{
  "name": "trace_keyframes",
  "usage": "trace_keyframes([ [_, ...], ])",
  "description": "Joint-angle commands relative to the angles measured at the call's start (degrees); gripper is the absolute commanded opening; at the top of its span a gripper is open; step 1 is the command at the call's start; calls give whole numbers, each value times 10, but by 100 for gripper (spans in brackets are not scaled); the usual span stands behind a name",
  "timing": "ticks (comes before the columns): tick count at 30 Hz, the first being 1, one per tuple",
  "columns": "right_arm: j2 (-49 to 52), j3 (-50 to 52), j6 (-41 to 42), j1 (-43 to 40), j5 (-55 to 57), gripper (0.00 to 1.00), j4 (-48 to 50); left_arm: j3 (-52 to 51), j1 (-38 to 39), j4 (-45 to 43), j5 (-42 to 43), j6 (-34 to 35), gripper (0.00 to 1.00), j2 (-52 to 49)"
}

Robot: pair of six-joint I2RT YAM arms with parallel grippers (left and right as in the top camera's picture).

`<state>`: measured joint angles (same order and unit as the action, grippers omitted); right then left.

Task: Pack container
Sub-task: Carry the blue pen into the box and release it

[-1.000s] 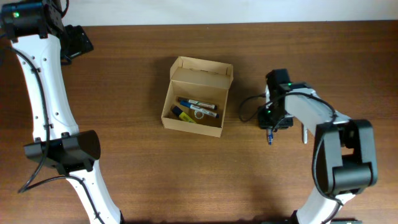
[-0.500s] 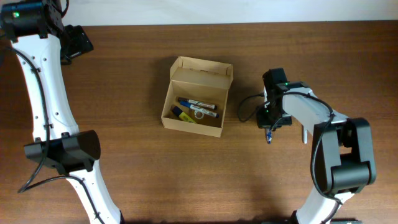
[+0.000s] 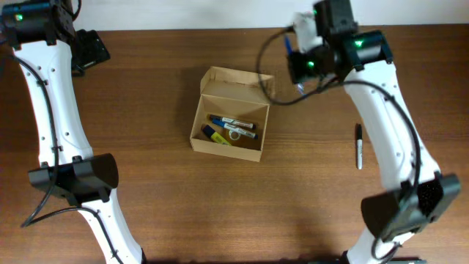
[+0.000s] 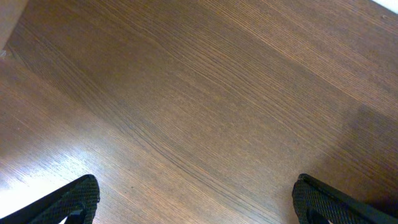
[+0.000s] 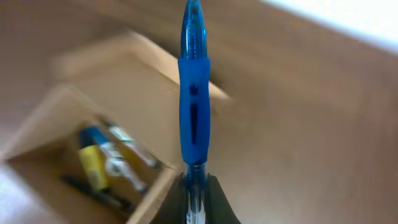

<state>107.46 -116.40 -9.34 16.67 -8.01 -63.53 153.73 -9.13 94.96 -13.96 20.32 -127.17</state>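
The container (image 3: 213, 81) is a tan cardboard box with its flap lid open toward the far side, standing mid-table. Inside lie a blue marker (image 3: 220, 119), a yellow highlighter (image 3: 215, 134) and a white-barrelled marker (image 3: 239, 133). My right gripper (image 3: 294, 53) is raised just right of the box's far corner and is shut on a blue pen (image 5: 193, 93). In the blurred right wrist view the box (image 5: 134, 71) lies below and left of the pen. My left gripper (image 4: 196, 202) is open and empty over bare wood at the far left.
A black marker (image 3: 358, 145) lies on the table to the right of the box. The table's far edge and a white wall run along the top. Both arms' white links stand at the left and right sides.
My right arm has lifted off the table right of the box and swung up and away toward the box's far right corner with the blue pen. The left arm has not moved.
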Motion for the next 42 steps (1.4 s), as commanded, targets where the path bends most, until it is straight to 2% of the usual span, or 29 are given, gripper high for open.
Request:
trace_keyframes([
  [1, -3, -16, -157, 70, -17, 4, -8, -2, -2, 0, -2, -7, 100, 11],
  [5, 13, -15, -306, 138, -17, 4, -9, -2, -2, 0, -2, -7, 100, 11],
  [9, 53, -14, -369, 174, -17, 4, -2, -2, -2, 0, -2, -7, 100, 11],
  [23, 226, -14, -380, 173, -13, 4, -52, -2, -2, 0, -2, -7, 100, 11],
  [33, 273, -14, -374, 173, -10, 4, -62, -2, -2, 0, -2, -7, 100, 11],
  [34, 273, -14, -363, 174, -1, 6, -59, -2, -2, 0, -2, -7, 100, 11],
  [36, 268, -22, -329, 174, 32, 50, -59, -2, -2, 0, -2, -7, 100, 11],
  [37, 264, -27, -309, 173, 50, 59, -59, -2, -2, 0, -2, -7, 100, 11],
  [42, 205, -62, -248, 173, 87, 52, -68, -2, -2, 0, -2, -7, 100, 11],
])
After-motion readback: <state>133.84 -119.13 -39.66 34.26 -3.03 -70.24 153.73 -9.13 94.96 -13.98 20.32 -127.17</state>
